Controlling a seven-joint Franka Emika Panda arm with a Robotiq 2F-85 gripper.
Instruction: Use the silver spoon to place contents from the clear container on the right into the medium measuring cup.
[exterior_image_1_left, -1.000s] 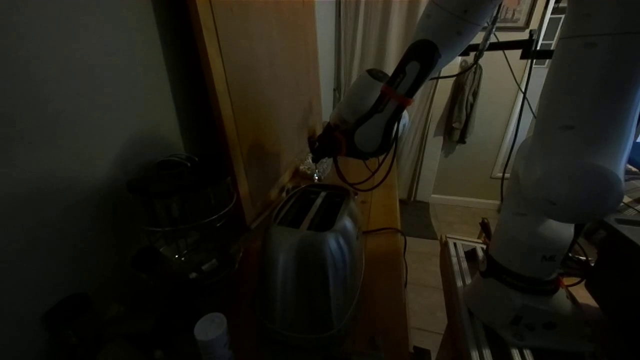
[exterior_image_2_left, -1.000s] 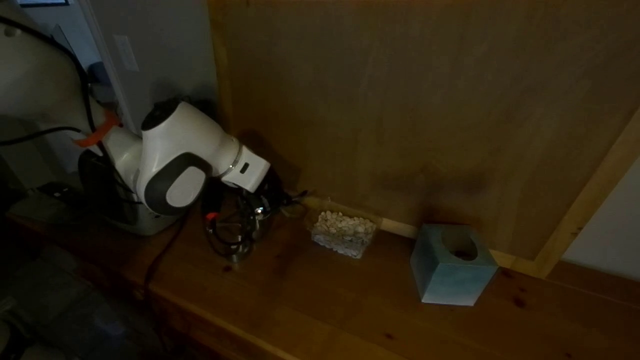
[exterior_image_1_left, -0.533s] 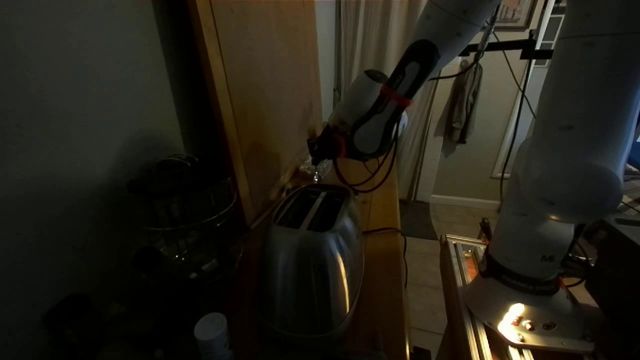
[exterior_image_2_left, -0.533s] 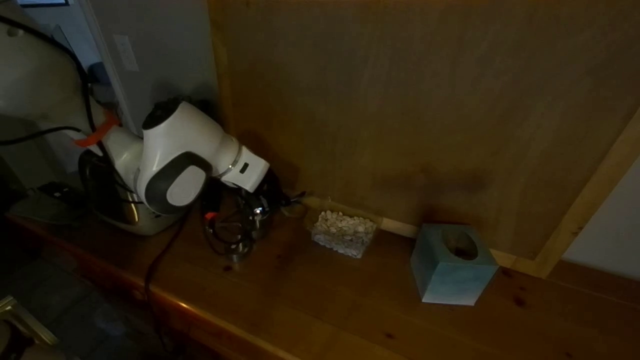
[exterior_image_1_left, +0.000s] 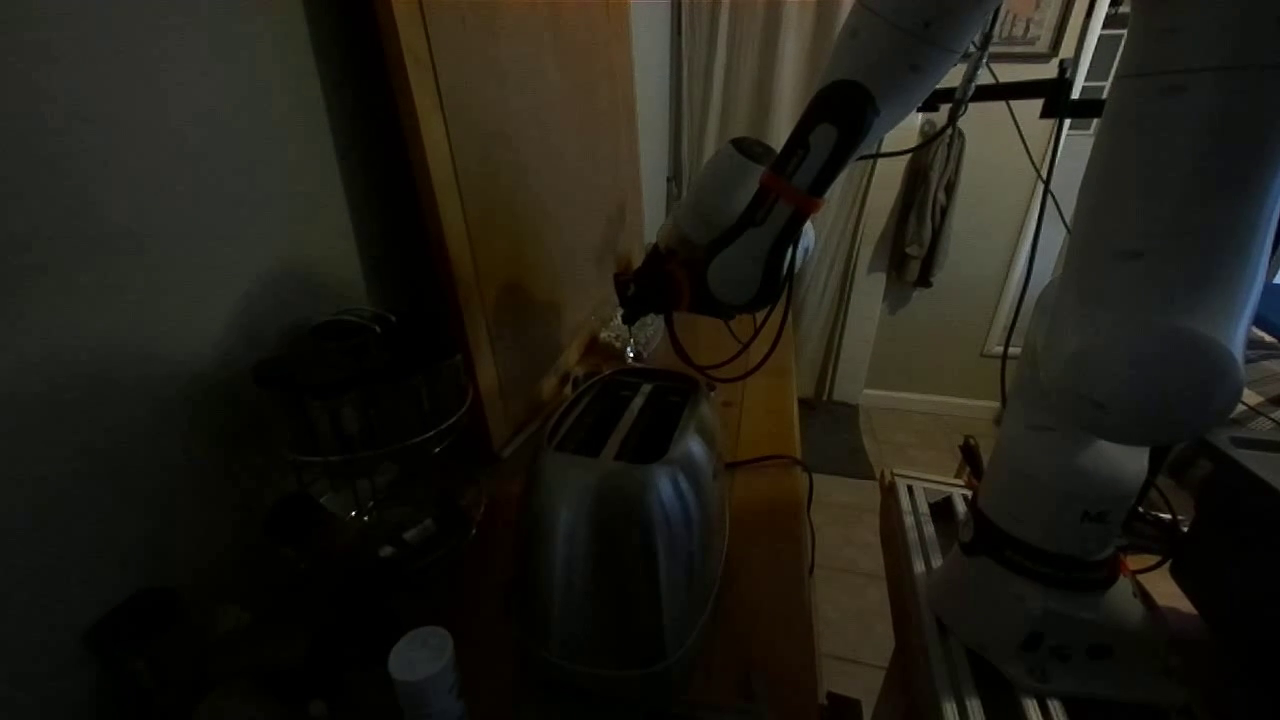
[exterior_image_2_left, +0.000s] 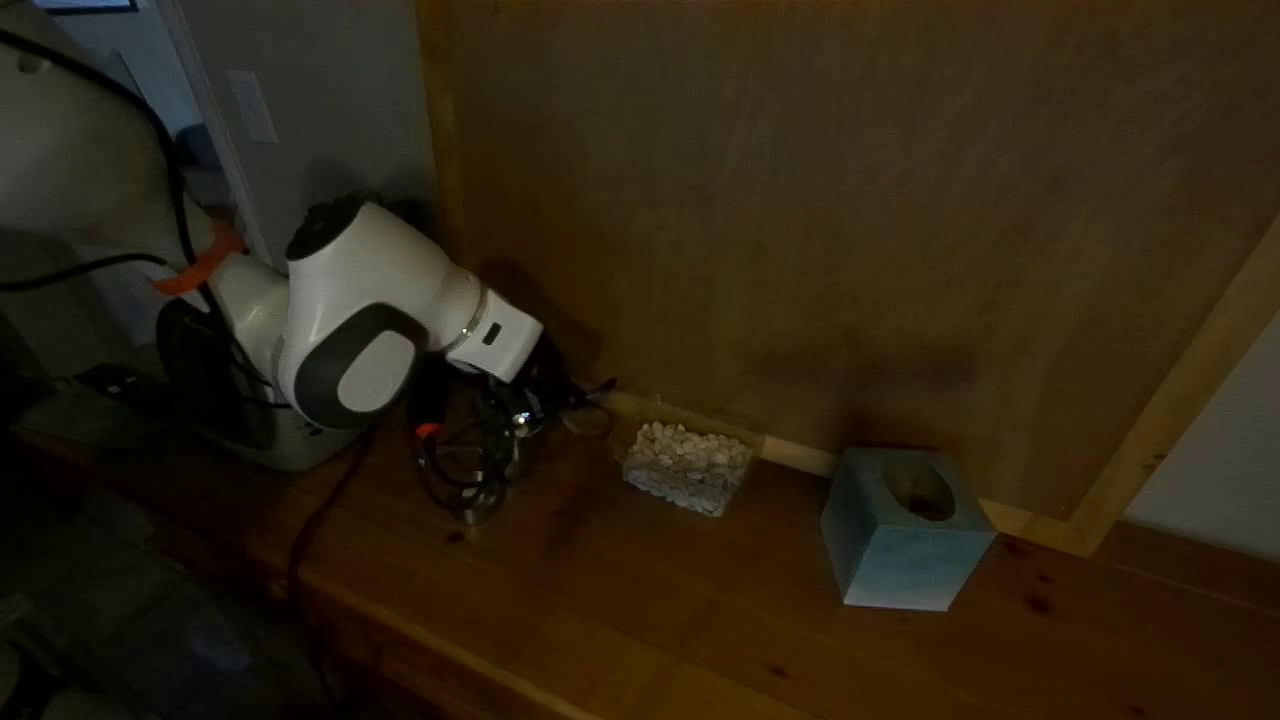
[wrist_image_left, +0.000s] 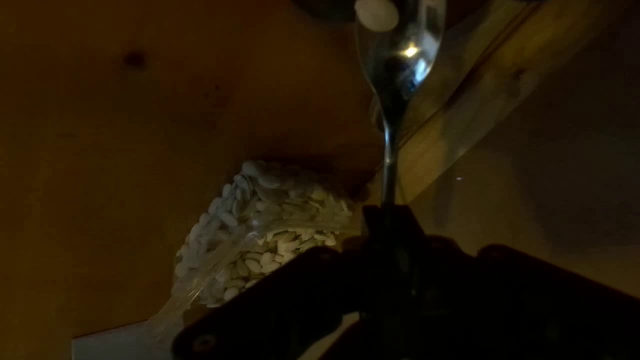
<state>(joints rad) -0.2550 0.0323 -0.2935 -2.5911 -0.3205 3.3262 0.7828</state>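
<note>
Spoon (wrist_image_left: 400, 65) slightly aside over dim counter (exterior_image_2_left: 640, 610).

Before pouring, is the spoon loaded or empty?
Not empty, fullness unclear: the wrist view shows one pale seed in the spoon, whose tip is cropped.

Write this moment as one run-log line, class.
gripper: closed on silver spoon; spoon bowl: one pale seed visible; clear container: holding pale seeds

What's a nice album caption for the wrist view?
Dim light: the claw holds a silver spoon carrying a pale, seed-like piece; a clear container of similar pieces shows lower in the frame.
</note>
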